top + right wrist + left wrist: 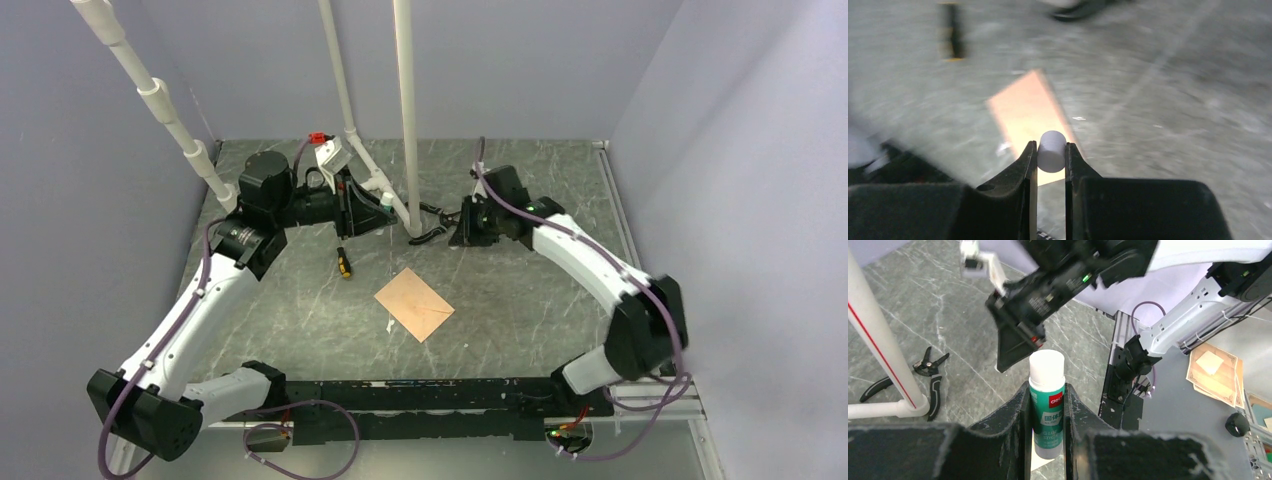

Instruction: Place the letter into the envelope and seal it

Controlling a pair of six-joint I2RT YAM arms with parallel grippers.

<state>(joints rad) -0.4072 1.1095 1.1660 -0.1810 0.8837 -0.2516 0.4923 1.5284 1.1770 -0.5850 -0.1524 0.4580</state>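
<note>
Left arm, right arm: white shells, black joints; purple cables strapped alongside; left pincer matte black, scuffed.

left pincer clamped on glue stick, right pincer pinching white cylinder, left facing the right arm, right angled down at the table

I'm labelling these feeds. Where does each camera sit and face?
Top external: high behind the bases, looking down on the table; left arm and right arm show.
Left wrist: faces the right arm; left hand clamps a glue stick.
Right wrist: looks down at the envelope; right hand pinches a white cylinder.
Shared: top and right wrist show the envelope.
</note>
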